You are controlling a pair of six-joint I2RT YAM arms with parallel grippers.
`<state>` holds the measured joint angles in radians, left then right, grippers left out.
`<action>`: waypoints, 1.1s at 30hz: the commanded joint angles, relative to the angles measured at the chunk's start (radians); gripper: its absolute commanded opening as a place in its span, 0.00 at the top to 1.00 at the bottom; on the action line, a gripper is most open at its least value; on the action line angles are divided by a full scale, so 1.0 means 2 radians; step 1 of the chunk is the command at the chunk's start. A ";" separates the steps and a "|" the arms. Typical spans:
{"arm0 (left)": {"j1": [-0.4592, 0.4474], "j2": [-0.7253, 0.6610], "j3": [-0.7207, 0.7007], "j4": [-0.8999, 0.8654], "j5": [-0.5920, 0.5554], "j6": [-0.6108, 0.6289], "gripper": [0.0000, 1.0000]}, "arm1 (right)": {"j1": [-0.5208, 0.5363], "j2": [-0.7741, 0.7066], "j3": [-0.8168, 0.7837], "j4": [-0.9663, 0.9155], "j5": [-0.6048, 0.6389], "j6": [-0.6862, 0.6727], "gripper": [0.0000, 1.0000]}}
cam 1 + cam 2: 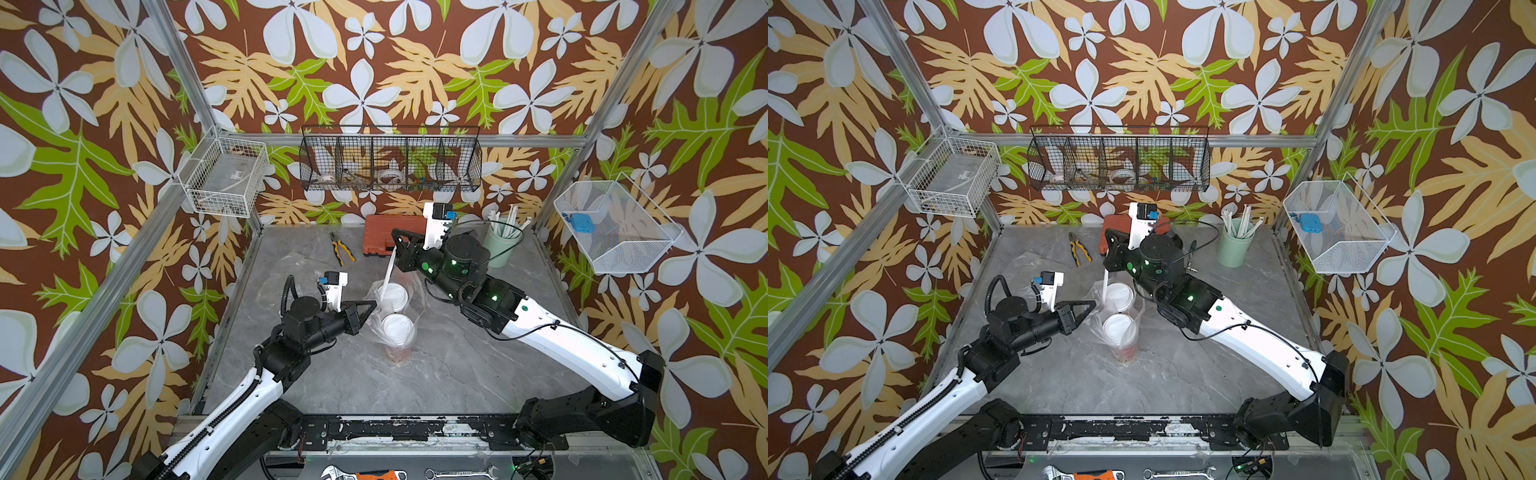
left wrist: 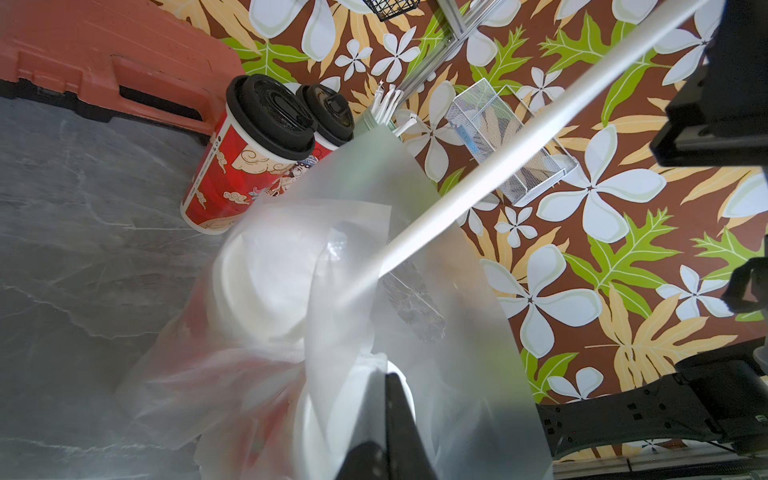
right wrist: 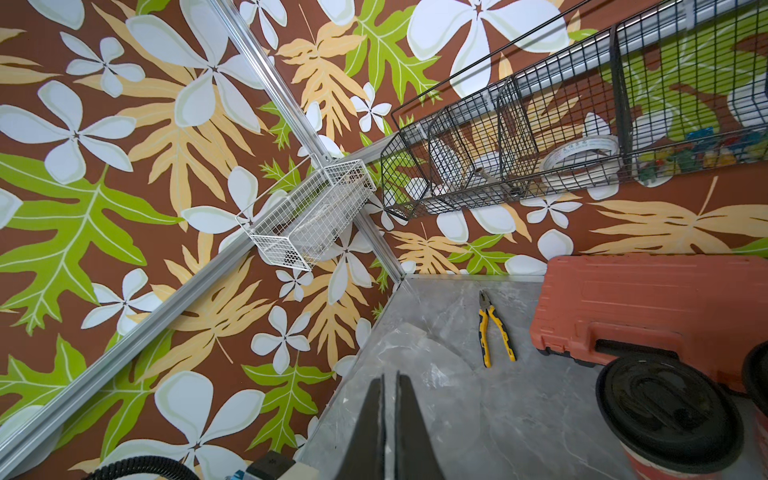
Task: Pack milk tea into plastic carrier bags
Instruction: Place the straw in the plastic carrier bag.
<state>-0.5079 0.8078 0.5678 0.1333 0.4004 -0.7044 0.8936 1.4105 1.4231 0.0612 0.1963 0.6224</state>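
Two tall red paper cups with white lids (image 1: 398, 328) stand upright inside a thin transparent plastic carrier bag (image 2: 457, 353) at the middle of the grey marbled bench (image 1: 457, 374). The left claw (image 1: 373, 305) is clenched, apparently pinching the bag's rim, though the film blurs the contact. The right claw (image 1: 397, 249) is clenched on a long white straw (image 1: 388, 270) slanting into the bag. Two red paper cups with black lids (image 2: 249, 153) stand beside an orange-red plastic tool case (image 2: 104, 54).

At the chipped black base rail (image 1: 395, 428): left arm (image 1: 224, 419) and right arm (image 1: 573, 349), white shells, black joints. Ribbed conduit on the left, thin wire and green lights on the right. Farthest from the rail, triangular black left gripper (image 1: 374, 304) and right gripper (image 3: 390, 378).
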 commanded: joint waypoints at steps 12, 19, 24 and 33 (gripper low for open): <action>0.000 -0.017 -0.004 -0.009 -0.008 -0.002 1.00 | 0.000 -0.007 -0.059 0.025 0.000 0.047 1.00; 0.000 -0.012 0.001 -0.001 -0.005 -0.004 1.00 | 0.001 0.004 -0.094 0.066 -0.075 0.005 1.00; 0.000 -0.013 0.004 -0.003 -0.006 -0.004 1.00 | 0.001 0.018 -0.124 0.074 -0.107 -0.017 1.00; 0.000 -0.014 0.002 -0.005 -0.008 -0.004 1.00 | 0.001 0.048 -0.164 0.070 -0.104 -0.043 1.00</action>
<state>-0.5079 0.7799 0.5663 0.1093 0.3893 -0.7082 0.8951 1.4982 1.1015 0.1791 -0.0017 0.5674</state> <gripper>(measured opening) 0.050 0.067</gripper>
